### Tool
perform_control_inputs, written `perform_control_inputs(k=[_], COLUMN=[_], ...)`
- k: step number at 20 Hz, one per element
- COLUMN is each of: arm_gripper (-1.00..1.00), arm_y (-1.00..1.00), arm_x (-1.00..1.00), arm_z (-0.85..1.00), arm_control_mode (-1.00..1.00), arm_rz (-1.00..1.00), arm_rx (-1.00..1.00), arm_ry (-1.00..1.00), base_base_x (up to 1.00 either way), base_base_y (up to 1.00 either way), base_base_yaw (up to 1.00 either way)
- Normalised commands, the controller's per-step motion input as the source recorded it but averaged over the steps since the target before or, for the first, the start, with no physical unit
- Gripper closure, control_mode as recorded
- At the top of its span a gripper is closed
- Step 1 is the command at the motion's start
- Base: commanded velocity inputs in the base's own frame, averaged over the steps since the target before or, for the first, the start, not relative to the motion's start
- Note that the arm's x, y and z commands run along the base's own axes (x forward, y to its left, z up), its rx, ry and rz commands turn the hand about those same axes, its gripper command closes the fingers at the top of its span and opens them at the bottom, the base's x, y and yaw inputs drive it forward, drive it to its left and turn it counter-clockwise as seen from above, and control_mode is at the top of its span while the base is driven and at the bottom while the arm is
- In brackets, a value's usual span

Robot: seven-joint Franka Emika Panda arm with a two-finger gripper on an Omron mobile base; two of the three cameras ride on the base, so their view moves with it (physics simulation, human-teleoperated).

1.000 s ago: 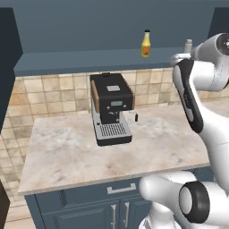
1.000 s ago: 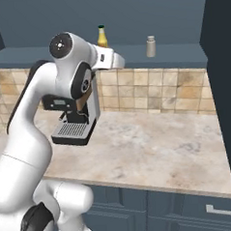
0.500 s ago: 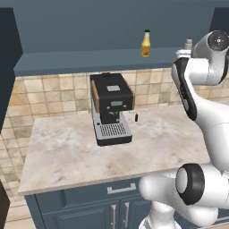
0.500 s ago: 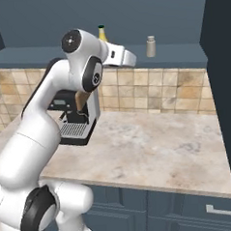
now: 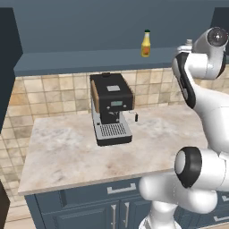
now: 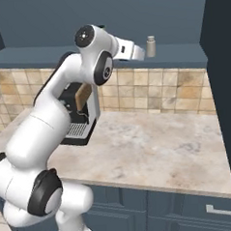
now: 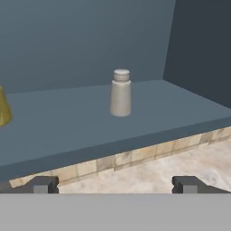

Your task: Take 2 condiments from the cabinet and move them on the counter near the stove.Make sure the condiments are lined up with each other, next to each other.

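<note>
The grey-white shaker point(image 7: 121, 93) with its silvery lid stands upright on the dark blue cabinet shelf point(image 7: 67, 126), straight ahead of my gripper point(image 7: 115, 185) and some way off. The gripper is open with nothing between its fingertips point(image 7: 43, 184). From the right base view the gripper point(image 6: 137, 51) hangs at shelf height, just left of the shaker point(image 6: 151, 46). The yellow-orange bottle point(image 5: 146, 44) with the green cap stands on the shelf point(image 5: 89, 60) further left; its edge point(image 7: 3, 108) shows in the hand view. The beige counter point(image 6: 163, 148) lies below. The stove is out of view.
A black coffee machine point(image 5: 112, 114) stands on the counter point(image 5: 67, 156) against the tiled wall, under the shelf. A dark blue cabinet side panel point(image 7: 198, 49) closes the shelf on the right. Blue drawer fronts point(image 6: 191, 209) run below the counter.
My arm has lifted and swung the hand to the right along the shelf, closer to the shaker. The gripper stayed open. The condiments have not moved.
</note>
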Motion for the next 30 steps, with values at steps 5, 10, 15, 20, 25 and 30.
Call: perform_control_inputs(k=[5, 10, 15, 20, 25, 30], arm_gripper=[-1.0, -1.0, -1.0, -1.0, -1.0, -1.0], arm_y=[-0.24, -0.25, -0.22, -0.09, -0.01, -0.08], arm_x=[0.41, 0.4, 0.38, 0.4, 0.35, 0.3], arm_z=[0.0, 0.0, 0.0, 0.0, 0.0, 0.0], arm_control_mode=[-1.0, -1.0, -1.0, -1.0, -1.0, -1.0], arm_rz=[0.0, 0.0, 0.0, 0.0, 0.0, 0.0], arm_rx=[0.0, 0.0, 0.0, 0.0, 0.0, 0.0], arm_ry=[0.0, 0.0, 0.0, 0.0, 0.01, 0.01], base_base_x=[0.0, 0.0, 0.0, 0.0, 0.0, 0.0], base_base_y=[0.0, 0.0, 0.0, 0.0, 0.0, 0.0], base_base_yaw=[0.0, 0.0, 0.0, 0.0, 0.0, 0.0])
